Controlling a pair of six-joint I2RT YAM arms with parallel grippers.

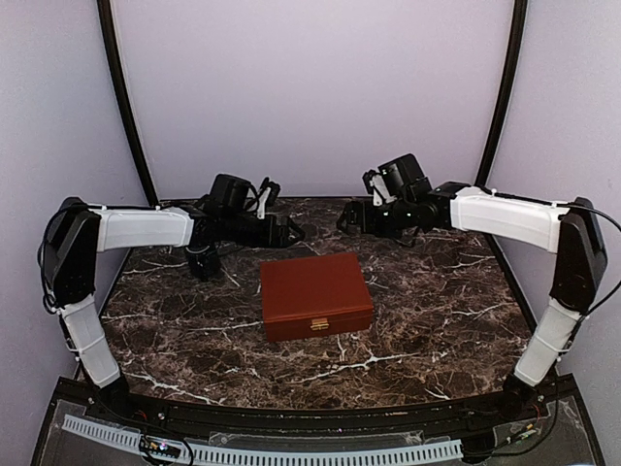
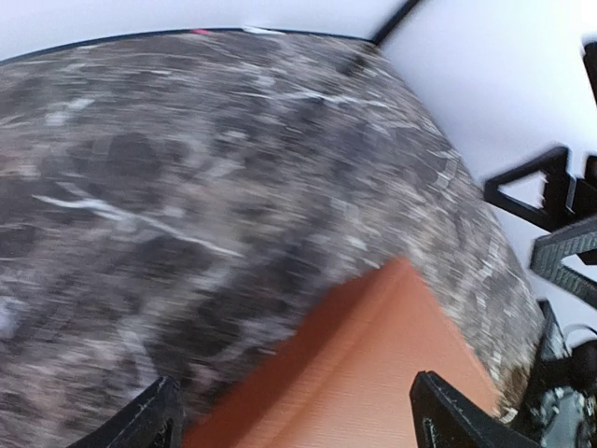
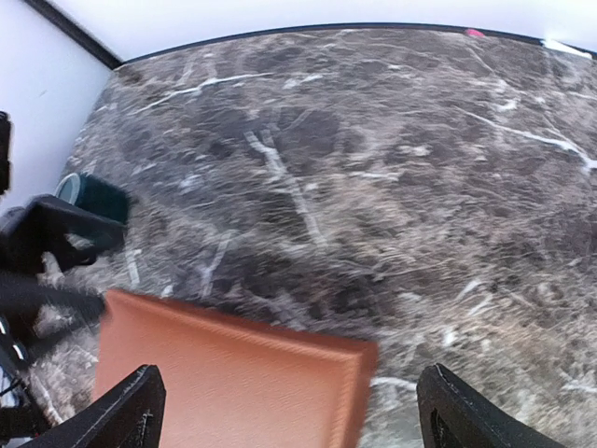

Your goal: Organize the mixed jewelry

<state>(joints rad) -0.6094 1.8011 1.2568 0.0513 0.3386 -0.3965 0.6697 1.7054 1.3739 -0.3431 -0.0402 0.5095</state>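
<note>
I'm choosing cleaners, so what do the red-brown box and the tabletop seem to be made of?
The box looks like wood, smooth red-brown satin finish, going by its even colour and small brassy clasp. The tabletop looks like dark polished marble, going by its white veins, though it could be printed laminate.

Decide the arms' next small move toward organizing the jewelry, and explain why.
Probably draw both pincers back to the sides, leaving the wooden box shut. The box sits shut, no jewelry is visible, and the left pincer and the right pincer are open, empty and clear of it.
</note>
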